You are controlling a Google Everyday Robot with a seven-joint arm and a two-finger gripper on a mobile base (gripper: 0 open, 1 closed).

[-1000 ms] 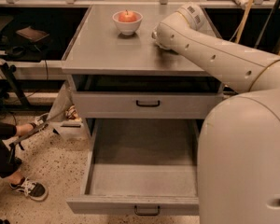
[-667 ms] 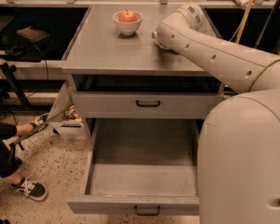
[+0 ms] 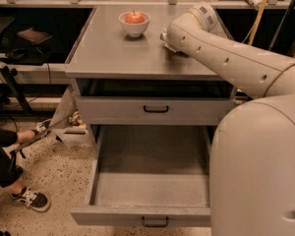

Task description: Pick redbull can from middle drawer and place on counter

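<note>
The middle drawer (image 3: 152, 181) is pulled wide open at the bottom, and its bare grey floor holds nothing that I can see. The redbull can is not visible anywhere. My white arm (image 3: 221, 53) reaches from the right over the counter (image 3: 113, 53). My gripper (image 3: 165, 37) is low over the counter's right rear part, to the right of the bowl. It is almost wholly hidden behind the arm, with only a small grey part showing at the arm's left edge. It holds nothing.
A white bowl with a red apple (image 3: 134, 22) stands at the counter's back middle. The shallower drawer front (image 3: 155, 109) with a black handle sits shut-looking below the counter. My white base (image 3: 260, 171) fills the lower right. A person's leg and shoe (image 3: 29, 198) are on the floor at left.
</note>
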